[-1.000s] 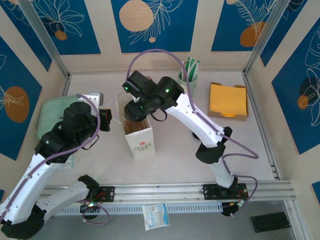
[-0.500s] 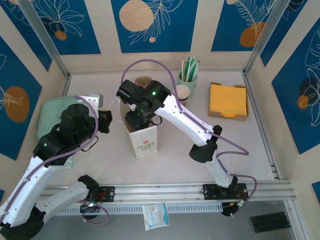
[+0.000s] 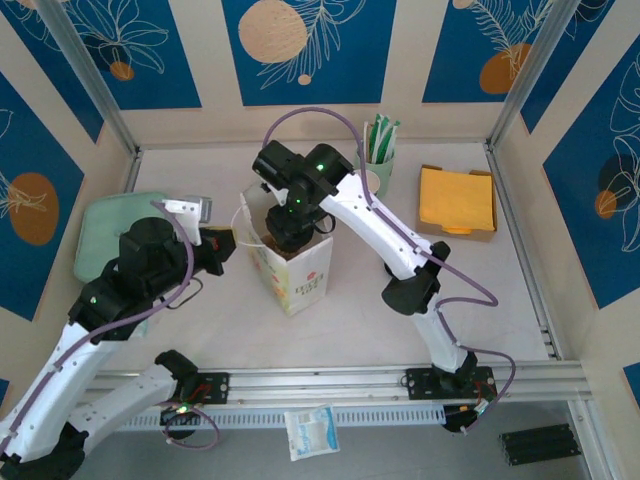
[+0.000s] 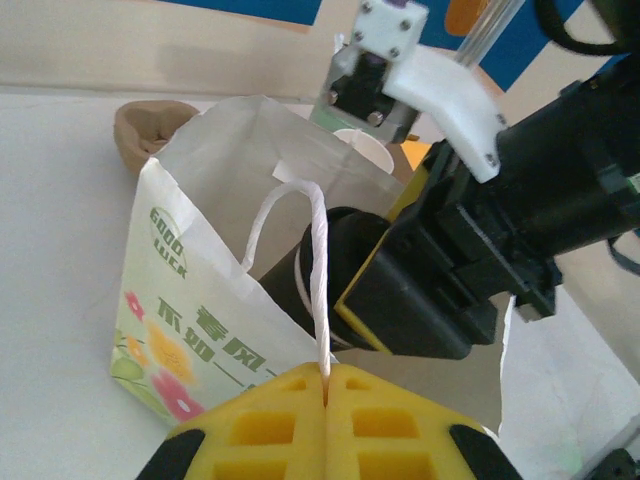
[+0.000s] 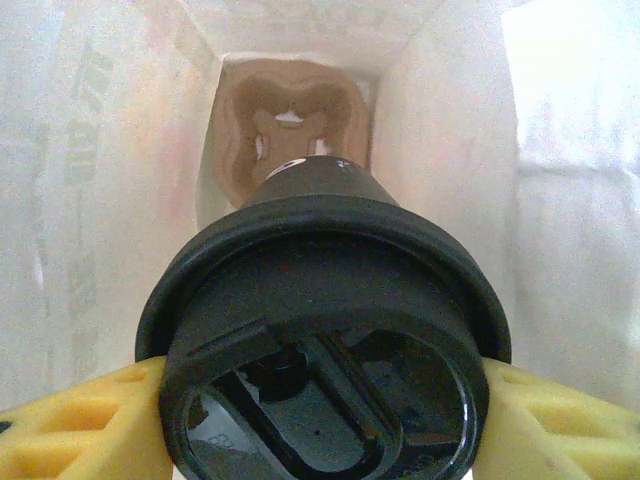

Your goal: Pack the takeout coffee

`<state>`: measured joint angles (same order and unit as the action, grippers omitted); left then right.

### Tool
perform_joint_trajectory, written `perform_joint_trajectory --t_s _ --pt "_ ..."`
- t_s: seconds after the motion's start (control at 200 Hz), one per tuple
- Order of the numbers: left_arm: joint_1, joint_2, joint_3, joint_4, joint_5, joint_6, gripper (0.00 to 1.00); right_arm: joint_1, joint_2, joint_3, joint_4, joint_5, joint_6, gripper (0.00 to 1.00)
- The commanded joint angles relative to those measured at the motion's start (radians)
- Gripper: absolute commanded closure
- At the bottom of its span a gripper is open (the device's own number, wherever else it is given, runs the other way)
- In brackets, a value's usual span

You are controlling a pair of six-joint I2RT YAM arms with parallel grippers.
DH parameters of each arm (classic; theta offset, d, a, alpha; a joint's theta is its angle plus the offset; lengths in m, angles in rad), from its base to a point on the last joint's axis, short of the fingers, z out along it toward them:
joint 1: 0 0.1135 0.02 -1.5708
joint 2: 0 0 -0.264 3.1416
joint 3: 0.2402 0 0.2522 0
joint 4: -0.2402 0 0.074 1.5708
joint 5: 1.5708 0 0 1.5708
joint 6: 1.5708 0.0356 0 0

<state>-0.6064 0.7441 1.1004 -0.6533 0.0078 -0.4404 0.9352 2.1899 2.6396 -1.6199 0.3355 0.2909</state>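
Entry: takeout coffee (image 5: 325, 330), black-lidded. We log it clamped by the right gripper (image 5: 320, 425) inside the paper bag (image 4: 200, 190). The left gripper (image 4: 327, 378) is pinched closed on the bag's string handle (image 4: 318, 255).

Reaches in from 7 o'clock with the left arm (image 3: 110, 300), elbow bent, wrist aimed toward centre, left gripper (image 4: 327, 372) pinched fully shut on the cord handle (image 4: 318, 250). Arches over from 5 o'clock with the right arm (image 3: 380, 225), wrist bent steeply downward just 11 o'clock of centre. Holds the right gripper (image 5: 320, 420) partway spread, yellow fingers (image 5: 70, 425) pressed at 9 and 3 o'clock against the takeout coffee (image 5: 320, 300).
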Motion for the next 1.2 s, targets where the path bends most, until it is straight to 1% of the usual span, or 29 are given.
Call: perform_joint_trajectory --t_s 0.0,0.2,0.365,0.74,1.195 --pt "-0.001 -0.013 -0.021 0.055 0.050 -0.024 1.00 0.019 -0.030 -0.017 -0.110 -0.067 -0.002 0.44" --pt "-0.001 -0.029 -0.048 0.065 0.053 -0.027 1.00 0.045 -0.007 -0.008 -0.154 -0.069 0.039 0.44" --pt "-0.001 -0.044 -0.064 0.061 0.050 -0.023 1.00 0.055 0.005 -0.023 -0.155 -0.087 0.062 0.44" --pt "-0.001 -0.071 -0.085 0.055 0.023 -0.012 1.00 0.073 -0.005 -0.130 -0.155 -0.031 0.094 0.45" --pt "0.000 -0.080 -0.091 0.050 0.014 -0.009 1.00 0.089 0.046 -0.150 -0.152 -0.016 0.105 0.46"
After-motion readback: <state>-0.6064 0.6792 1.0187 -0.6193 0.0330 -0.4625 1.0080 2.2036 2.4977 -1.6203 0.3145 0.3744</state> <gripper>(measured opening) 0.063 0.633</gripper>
